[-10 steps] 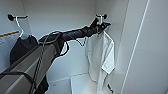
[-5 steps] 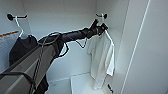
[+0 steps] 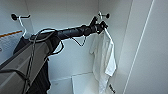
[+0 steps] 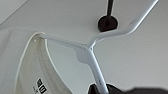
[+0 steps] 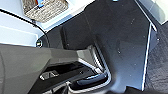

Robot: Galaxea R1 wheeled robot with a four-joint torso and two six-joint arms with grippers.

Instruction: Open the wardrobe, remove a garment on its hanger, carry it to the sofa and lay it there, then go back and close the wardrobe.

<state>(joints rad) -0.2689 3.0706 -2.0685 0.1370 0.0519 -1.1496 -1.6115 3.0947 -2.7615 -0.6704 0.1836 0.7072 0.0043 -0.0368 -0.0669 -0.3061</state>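
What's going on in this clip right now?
The robot's left arm reaches into the open wardrobe, with its left gripper up at the white hanger that carries the white T-shirt. The wrist view shows dark fingers around the hanger's arm. The hanger's top sits right by the black hook on the wall. A black T-shirt hangs on the opposite side.
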